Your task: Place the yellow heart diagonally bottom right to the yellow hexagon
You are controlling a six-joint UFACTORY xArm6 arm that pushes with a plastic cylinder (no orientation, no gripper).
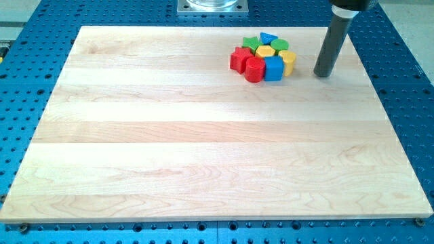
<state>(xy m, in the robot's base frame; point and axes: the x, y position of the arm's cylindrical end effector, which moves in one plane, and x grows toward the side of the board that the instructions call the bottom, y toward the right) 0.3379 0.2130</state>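
Note:
The blocks sit packed in one tight cluster near the view's top, right of centre. The yellow hexagon (265,52) is in the cluster's middle. The yellow heart (288,62) is at the cluster's right edge, just lower right of the hexagon, touching the blue cube (273,68). My tip (323,74) rests on the board to the right of the yellow heart, a short gap away, touching no block.
Around the hexagon are a red star (239,59), a red cylinder (254,70), a green block (251,43), another green block (280,46) and a blue triangle (268,38). The wooden board (203,149) lies on a blue perforated table (27,68).

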